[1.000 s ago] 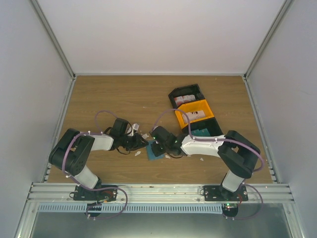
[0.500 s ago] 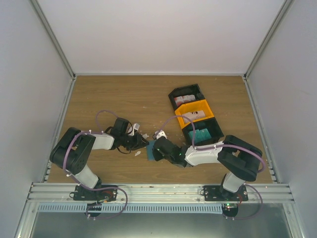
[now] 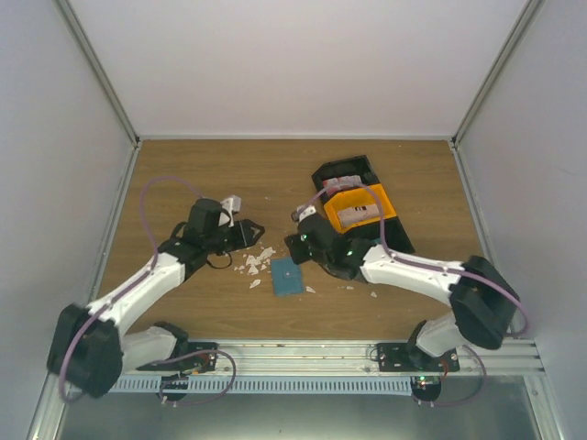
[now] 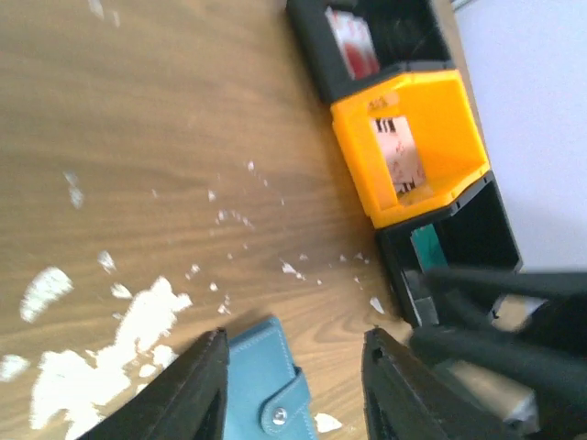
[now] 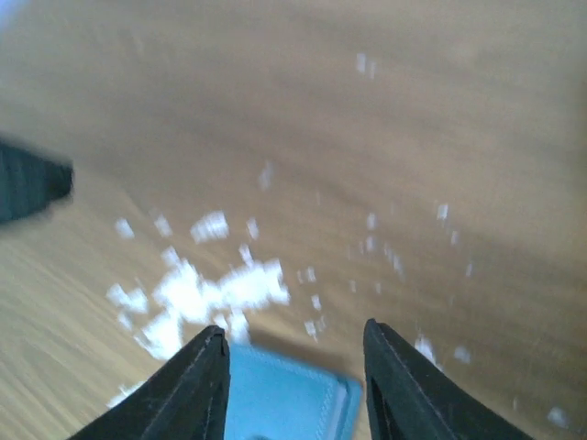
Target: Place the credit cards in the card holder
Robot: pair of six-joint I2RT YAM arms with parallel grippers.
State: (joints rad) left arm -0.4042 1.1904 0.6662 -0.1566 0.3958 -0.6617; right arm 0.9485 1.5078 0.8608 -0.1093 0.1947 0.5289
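The holder (image 3: 287,275) lies flat, open from above, with bare table (image 3: 303,316) on its near side. Both grippers, left (image 3: 258,228) and right (image 3: 298,246), hang parted just far of it. Scraps (image 3: 252,264) litter its left. Bins (image 4: 449,128) and the right arm (image 3: 404,270) block the right. The far left lies free.

Both arms have drawn back off the card holder (image 3: 287,275), which now lies uncovered on the table. The left gripper (image 4: 293,337) has pulled away to its 10 o'clock and the right gripper (image 5: 293,328) to its 1 o'clock. Both sets of jaws have parted, with nothing between them.
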